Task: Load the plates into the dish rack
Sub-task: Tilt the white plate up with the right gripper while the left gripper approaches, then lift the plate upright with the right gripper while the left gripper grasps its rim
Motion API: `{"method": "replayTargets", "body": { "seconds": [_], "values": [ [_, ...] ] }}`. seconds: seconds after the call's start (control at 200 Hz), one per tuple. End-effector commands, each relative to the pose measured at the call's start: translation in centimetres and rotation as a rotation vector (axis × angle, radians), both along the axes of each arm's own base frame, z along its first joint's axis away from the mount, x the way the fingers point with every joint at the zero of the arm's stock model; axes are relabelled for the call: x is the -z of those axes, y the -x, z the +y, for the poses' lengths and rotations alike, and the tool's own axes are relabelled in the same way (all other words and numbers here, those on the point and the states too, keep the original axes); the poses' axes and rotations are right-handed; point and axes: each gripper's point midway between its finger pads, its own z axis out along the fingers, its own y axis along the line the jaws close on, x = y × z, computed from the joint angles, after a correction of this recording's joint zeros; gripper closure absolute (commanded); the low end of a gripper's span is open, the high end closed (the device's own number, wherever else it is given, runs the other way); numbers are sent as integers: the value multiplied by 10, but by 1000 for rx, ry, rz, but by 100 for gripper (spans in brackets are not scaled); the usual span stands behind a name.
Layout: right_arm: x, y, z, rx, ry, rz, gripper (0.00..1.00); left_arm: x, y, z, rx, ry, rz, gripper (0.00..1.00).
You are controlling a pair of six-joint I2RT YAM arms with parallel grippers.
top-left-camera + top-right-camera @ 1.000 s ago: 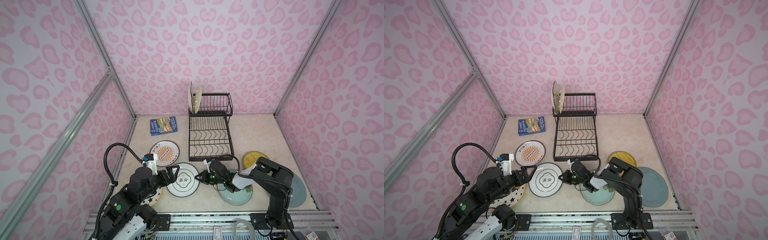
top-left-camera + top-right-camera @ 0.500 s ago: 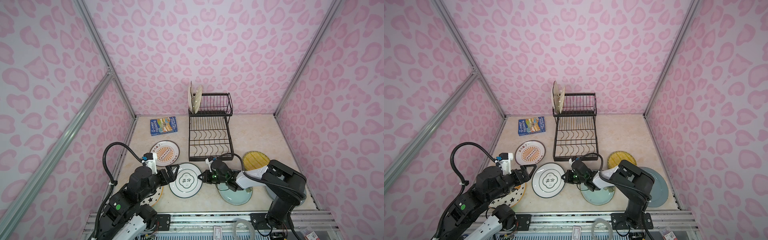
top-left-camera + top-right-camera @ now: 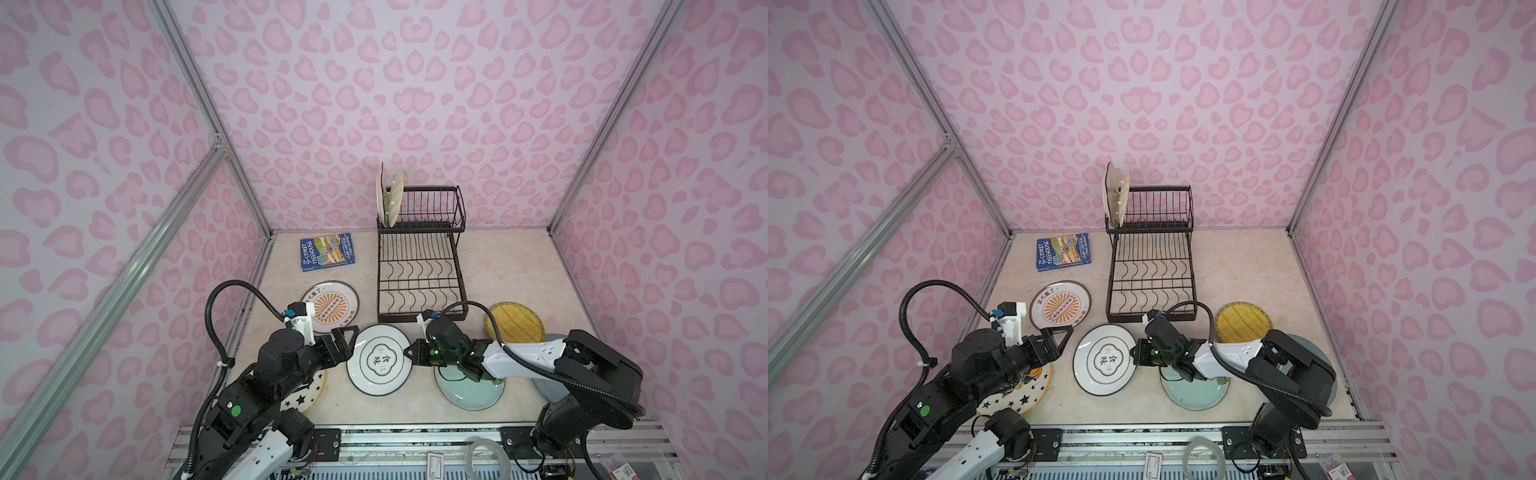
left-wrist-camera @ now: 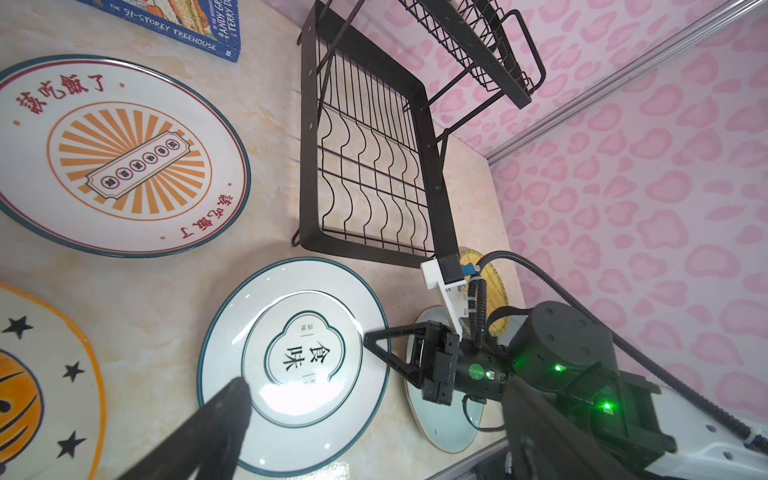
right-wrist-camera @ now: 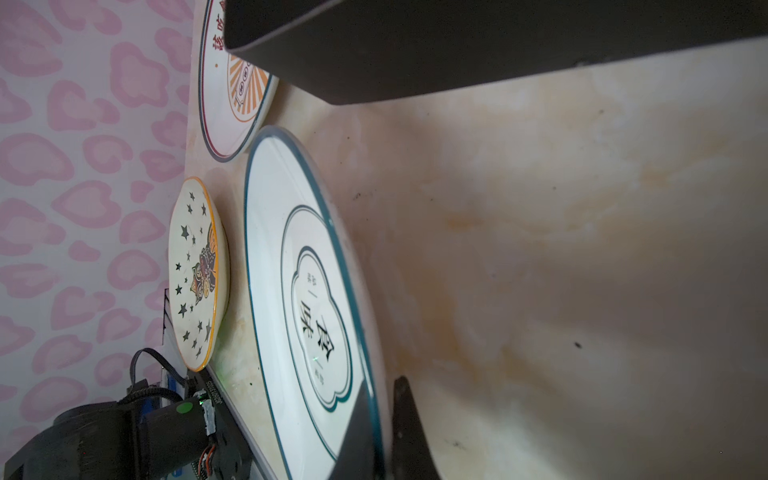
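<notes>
Beige marbled tabletop [image 3: 519, 266] is left bare toward its right edge, beside black wire dish rack [image 3: 419, 270]. White round teal-rimmed plate with printed characters [image 3: 379, 359], mid-front, is pinched at its rim by closed right gripper [image 3: 408, 356]. Left gripper [image 3: 348, 345] is spread wide.

right tool [image 4: 368, 338]: closed on green-rimmed plate [image 4: 293, 365] rim | dish rack [image 4: 365, 166]: just beside

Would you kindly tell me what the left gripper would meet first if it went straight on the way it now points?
Probably the near rim of the white green-rimmed plate, which lies just ahead of the open left gripper. Whether the gripper would skim above it is unclear.
</notes>
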Motion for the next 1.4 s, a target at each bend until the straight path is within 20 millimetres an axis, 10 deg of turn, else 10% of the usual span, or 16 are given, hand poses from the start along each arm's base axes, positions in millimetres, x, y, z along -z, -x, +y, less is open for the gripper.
{"method": "replayTargets", "body": {
  "seconds": [0.0, 0.24, 0.635, 0.985, 1.4],
  "values": [
    [1, 0, 0, -6, 8, -5, 100, -8, -3, 3, -8, -16, -33, 4],
    [-15, 1, -2, -19, -12, -37, 100, -3, -6, 0, -2, -35, -17, 4],
    [-105, -41, -24, 56, -209, -116, 100, -17, -12, -18, 48, 37, -39, 4],
    [-156, -108, -92, 393, -391, -90, 100, -6, -50, -72, 66, 337, -31, 3],
    [-163, -108, -133, 624, -372, -26, 100, -13, -77, -152, 18, 479, -38, 9]
  ]
}}
